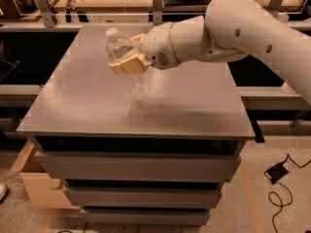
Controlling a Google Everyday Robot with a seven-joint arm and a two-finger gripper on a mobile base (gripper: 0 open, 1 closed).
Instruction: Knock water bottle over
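Gripper [123, 53] above far-left part of grey table [194, 106], against upper half of water bottle [116, 45]; clamped or merely pressing, cannot tell. Bottle tilted, cap toward far left, base seemingly on tabletop. White arm [243, 28] enters from right.

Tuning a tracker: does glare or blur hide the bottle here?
Camera view: the water bottle has a distinct top, but its see-through lower half melts into the sheen of the table; the tool crosses its middle; a soft shadow lies under the arm.

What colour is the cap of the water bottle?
The cap is white, in the camera view; the gripper is at the middle of the water bottle.
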